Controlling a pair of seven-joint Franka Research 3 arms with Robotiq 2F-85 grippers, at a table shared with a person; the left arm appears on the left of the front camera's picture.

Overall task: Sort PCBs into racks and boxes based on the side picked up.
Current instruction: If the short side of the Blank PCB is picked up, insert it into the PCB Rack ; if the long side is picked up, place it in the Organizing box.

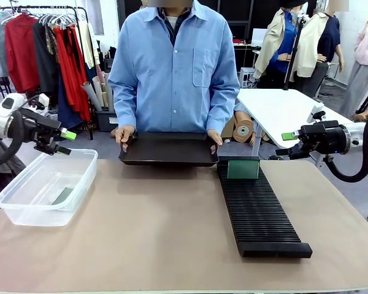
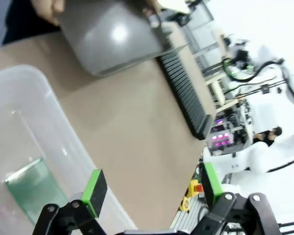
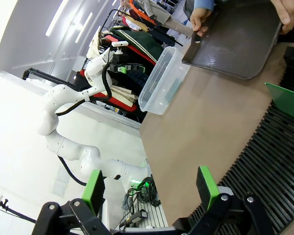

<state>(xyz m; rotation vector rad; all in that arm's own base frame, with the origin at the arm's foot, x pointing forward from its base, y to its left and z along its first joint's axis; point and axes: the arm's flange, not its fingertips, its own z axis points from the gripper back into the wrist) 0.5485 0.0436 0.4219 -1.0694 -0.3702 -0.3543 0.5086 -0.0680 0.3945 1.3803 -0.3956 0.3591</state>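
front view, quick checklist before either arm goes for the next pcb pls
1. Left gripper open and empty, above the box's far rim: ok.
2. Right gripper open and empty, beside the rack's far end: ok.
3. Box on the table with one PCB lying flat inside: ok.
4. Rack has one PCB standing upright at its far end, nearer slots free: ok.
5. Black tray ready: not ok, the person's hands hold it at the far edge.
6. PCBs on that tray: cannot tell.
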